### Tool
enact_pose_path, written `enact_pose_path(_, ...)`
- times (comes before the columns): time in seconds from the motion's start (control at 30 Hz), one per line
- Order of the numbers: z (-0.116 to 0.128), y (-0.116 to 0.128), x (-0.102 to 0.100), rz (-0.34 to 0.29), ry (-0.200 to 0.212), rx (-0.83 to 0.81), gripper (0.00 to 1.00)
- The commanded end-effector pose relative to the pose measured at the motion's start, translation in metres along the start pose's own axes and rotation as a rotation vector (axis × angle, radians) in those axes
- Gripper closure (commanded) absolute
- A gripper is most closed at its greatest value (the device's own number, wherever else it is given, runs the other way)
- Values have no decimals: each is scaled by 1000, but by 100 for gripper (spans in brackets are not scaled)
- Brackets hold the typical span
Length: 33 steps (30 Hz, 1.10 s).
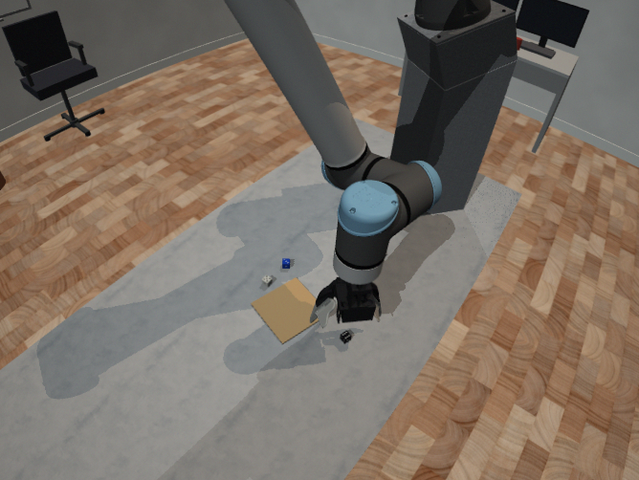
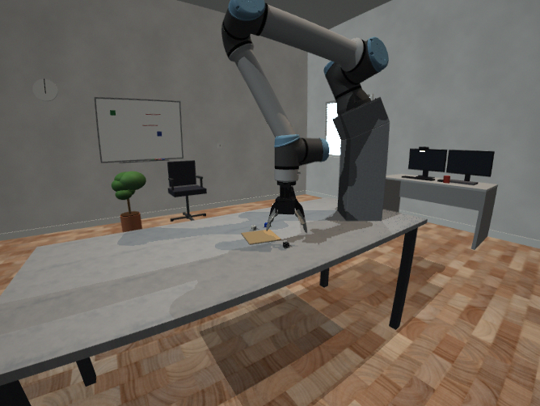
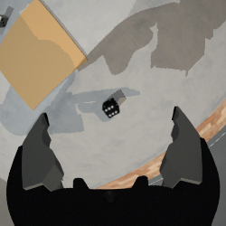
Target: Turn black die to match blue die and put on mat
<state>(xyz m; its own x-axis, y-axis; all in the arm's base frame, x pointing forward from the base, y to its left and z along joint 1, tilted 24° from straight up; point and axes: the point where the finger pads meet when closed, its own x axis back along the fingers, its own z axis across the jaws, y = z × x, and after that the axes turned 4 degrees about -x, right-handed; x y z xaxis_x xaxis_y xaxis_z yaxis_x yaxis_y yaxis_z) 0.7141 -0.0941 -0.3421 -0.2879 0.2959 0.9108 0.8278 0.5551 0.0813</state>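
The black die (image 1: pixel 345 336) lies flat on the grey table top, off the tan mat (image 1: pixel 285 308), near the mat's right corner. It also shows in the wrist view (image 3: pixel 110 108) and in the exterior view (image 2: pixel 285 244). My gripper (image 1: pixel 346 316) (image 3: pixel 109 109) hangs above the black die, fingers wide open and empty. The blue die (image 1: pixel 285 263) and the white die (image 1: pixel 267 279) sit on the table beyond the mat's far edge. The mat (image 3: pixel 38 56) fills the wrist view's upper left.
The robot's dark pedestal (image 1: pixel 454 102) stands at the table's far end. The table's right edge (image 3: pixel 190 145) runs close to the black die. A chair (image 1: pixel 49 67) and a desk with monitors (image 2: pixel 449 174) stand away from the table.
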Motion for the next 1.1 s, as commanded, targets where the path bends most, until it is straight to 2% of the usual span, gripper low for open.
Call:
enact_pose_path(0.0, 0, 0, 24, -1, 0, 0, 0)
enact_pose_path(0.27, 0, 0, 83, -1, 0, 0, 0)
enact_pose_path(0.33, 0, 0, 83, -1, 0, 0, 0)
enact_pose_path(0.47, 0, 0, 101, -1, 0, 0, 0)
enact_pose_path(0.93, 0, 0, 106, -1, 0, 1, 0)
enact_pose_path(1.07, 0, 2, 105, -1, 0, 48, 0)
